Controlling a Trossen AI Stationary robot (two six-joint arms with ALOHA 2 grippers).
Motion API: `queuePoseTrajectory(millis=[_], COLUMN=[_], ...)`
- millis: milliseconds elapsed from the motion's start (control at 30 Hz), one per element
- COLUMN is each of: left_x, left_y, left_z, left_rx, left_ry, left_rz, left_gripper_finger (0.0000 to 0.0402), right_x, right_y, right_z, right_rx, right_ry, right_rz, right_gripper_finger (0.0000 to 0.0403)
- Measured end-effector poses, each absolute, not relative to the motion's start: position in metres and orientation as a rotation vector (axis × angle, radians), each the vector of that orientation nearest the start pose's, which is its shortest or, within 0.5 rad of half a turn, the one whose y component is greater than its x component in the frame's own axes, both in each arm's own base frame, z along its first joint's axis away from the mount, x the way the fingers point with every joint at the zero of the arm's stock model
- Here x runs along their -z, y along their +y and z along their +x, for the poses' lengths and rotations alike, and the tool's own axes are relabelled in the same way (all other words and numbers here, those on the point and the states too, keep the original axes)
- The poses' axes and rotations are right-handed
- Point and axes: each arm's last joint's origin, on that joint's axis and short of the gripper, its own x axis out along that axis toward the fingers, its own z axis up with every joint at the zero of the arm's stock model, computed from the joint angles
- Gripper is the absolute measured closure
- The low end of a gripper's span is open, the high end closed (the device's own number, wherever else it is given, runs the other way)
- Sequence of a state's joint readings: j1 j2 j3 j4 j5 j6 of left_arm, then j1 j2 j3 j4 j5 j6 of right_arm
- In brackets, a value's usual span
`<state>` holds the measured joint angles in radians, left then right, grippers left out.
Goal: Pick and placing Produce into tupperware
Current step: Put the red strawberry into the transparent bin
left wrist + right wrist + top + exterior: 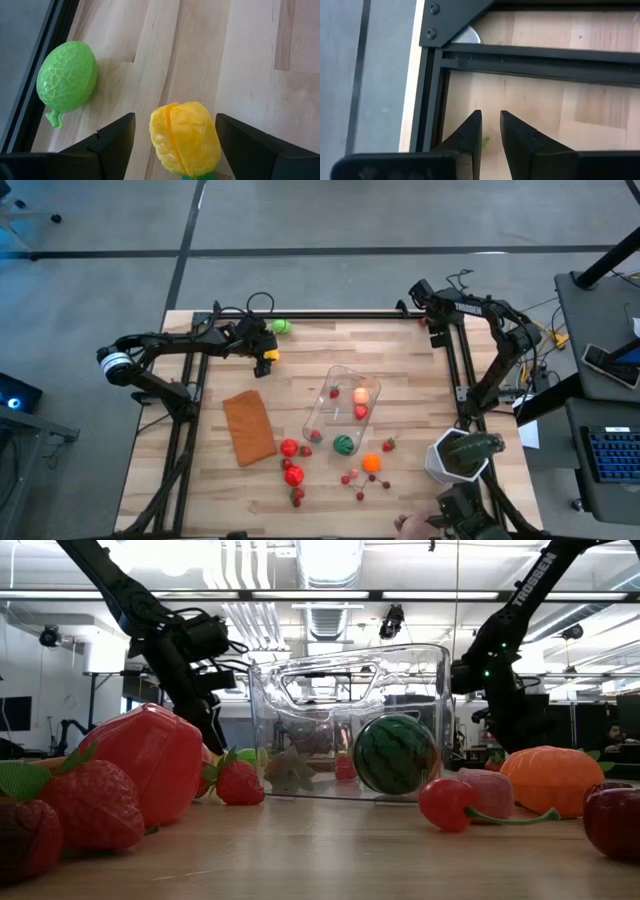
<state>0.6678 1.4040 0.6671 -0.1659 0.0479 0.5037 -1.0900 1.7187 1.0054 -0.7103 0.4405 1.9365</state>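
A: We find the left gripper (175,137) at the table's eleven o'clock, jaws spread either side of a yellow fruit (185,137), not clamped on it. A green fruit (66,76) lies just beside it.

B: We record the right gripper (490,132) at one o'clock by the frame, fingers closed on nothing. The tupperware (342,408) sits at table centre, red pieces inside; more produce (293,475) lies toward six o'clock.
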Motion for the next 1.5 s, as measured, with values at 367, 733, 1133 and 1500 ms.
queuePoseTrajectory(millis=[367, 733, 1133, 1500], left_x=[-0.168, -0.168, -0.169, -0.168], left_y=[0.159, 0.159, 0.159, 0.159], left_z=[0.204, 0.204, 0.204, 0.203], left_rx=[-0.344, -0.344, -0.347, -0.348], left_ry=[0.969, 0.968, 0.962, 0.966], left_rz=[0.139, 0.139, 0.142, 0.141], left_gripper_finger=[0.0141, 0.0141, 0.0141, 0.0141], right_x=[-0.157, -0.159, -0.163, -0.158], right_y=[-0.276, -0.281, -0.286, -0.272], right_z=[0.132, 0.141, 0.155, 0.148], right_rx=[-2.700, -2.676, -2.734, -2.767], right_ry=[0.241, 0.064, -0.042, -0.149], right_rz=[-2.180, -2.452, -2.679, -2.437], right_gripper_finger=[0.0342, 0.0344, 0.0344, 0.0344])
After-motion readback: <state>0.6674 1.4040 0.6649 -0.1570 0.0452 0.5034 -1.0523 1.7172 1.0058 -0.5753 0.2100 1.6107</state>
